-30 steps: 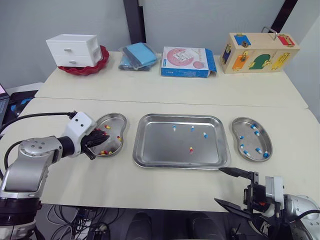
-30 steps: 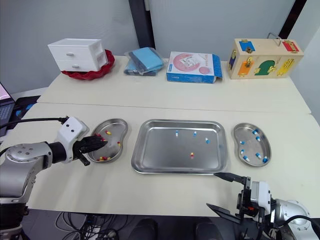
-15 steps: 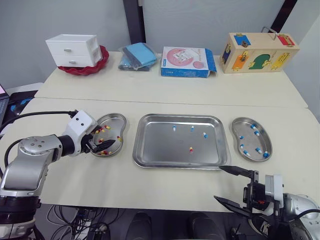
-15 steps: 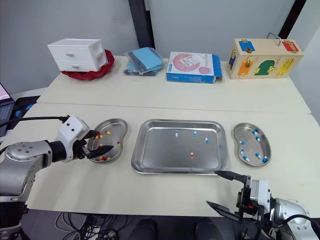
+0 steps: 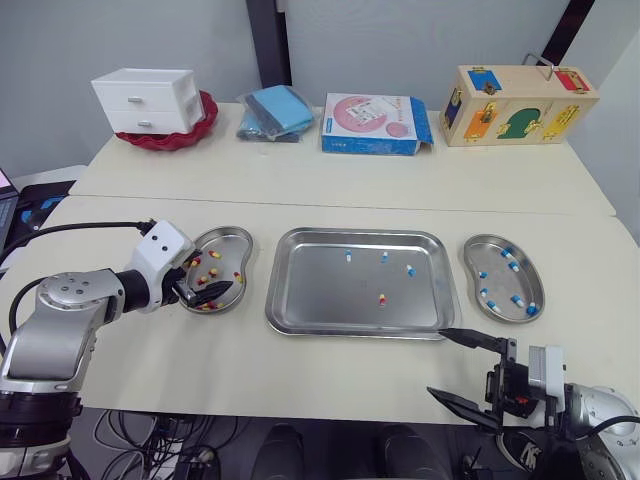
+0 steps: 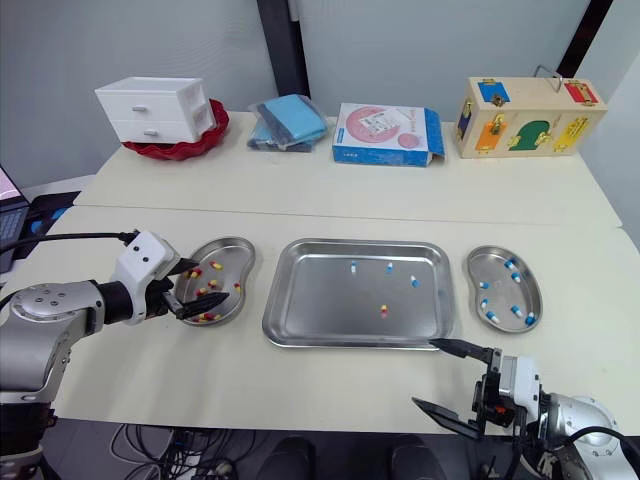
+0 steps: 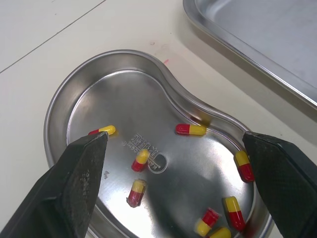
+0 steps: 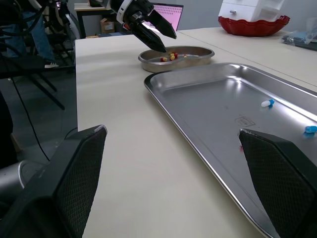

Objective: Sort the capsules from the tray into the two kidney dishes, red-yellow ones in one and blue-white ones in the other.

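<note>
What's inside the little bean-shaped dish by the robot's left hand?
Only red-yellow capsules lie in the left kidney dish, at least seven. The left gripper hides part of the floor behind its black fingers.

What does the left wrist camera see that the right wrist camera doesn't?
Left wrist view: up close, each red-yellow capsule in the kidney dish can be told apart, and so can the stamped mark on the dish's floor. Right wrist view: the left gripper seen from outside, jaws open over that dish, two blue-white capsules in the tray, and the red bowl with white drawers far behind. Both: the kidney dish with its capsules, part of the tray, and the table.
</note>
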